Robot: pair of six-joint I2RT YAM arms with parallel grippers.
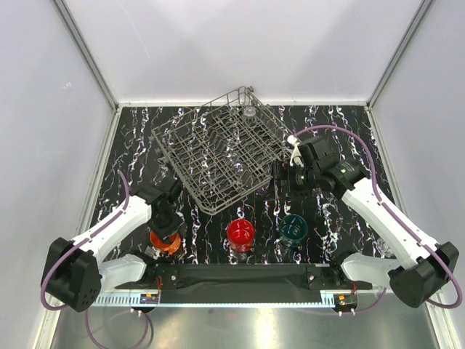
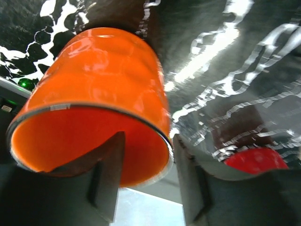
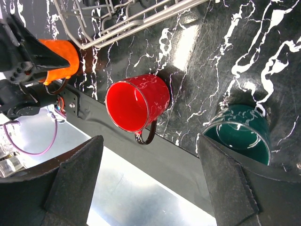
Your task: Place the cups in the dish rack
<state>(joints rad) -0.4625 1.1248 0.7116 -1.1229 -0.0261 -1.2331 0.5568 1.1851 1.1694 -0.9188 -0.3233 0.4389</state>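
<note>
broadly, setting: a black, white-veined marble desk carried everything.
dish rack: the large square dish rack of thin grey wire sat at the far middle of the desk, turned askew to the desk's edges.
clear cup: a small clear cup sat in the rack's far corner; which way up it lay could not be told.
orange cup: the small round orange cup was on the desk at the near left, outside the rack.
left hand: the left hand straddled the orange cup's rim, with one finger inside the cup and the other outside, just beside the wall. a gap showed between the inner finger and the wall, so the hand was released, not clamped.
red cup: the small round red cup, with a dark handle, stood mouth up at the near middle, between the orange cup and the teal one.
teal cup: the dark teal-green cup stood mouth up to the right of the red cup, apart from it.
right hand: the right hand hung by the rack's right side, its fingers spread wide with nothing between them.
</note>
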